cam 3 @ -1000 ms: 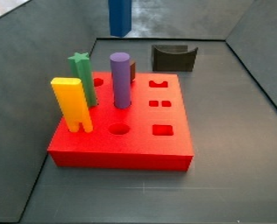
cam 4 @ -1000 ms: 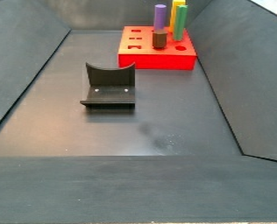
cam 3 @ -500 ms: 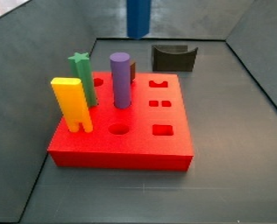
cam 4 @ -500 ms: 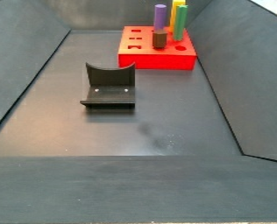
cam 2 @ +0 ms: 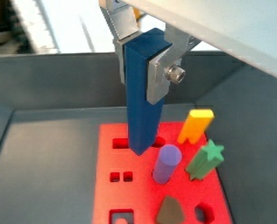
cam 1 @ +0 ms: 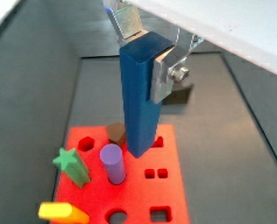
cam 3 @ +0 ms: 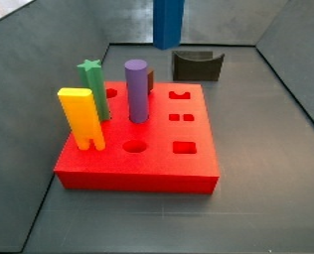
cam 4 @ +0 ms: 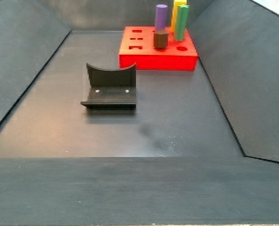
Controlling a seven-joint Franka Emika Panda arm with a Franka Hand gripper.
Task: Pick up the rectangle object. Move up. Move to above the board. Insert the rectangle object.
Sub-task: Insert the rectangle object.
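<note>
**What the views leave out**

In a side view the rectangle object is cut off by the upper edge, so the gripper holding it shows only in the wrist views. The bar hides part of the board behind it. The yellow block runs past the frame edge.

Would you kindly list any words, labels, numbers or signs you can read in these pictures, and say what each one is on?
None: no readable text in any view.
The red board, blue bar, purple cylinder, yellow block, green star peg and dark fixture carry no markings.
The end effector, clamped on the bar's top above the board, shows bare metal and a screw only.
</note>
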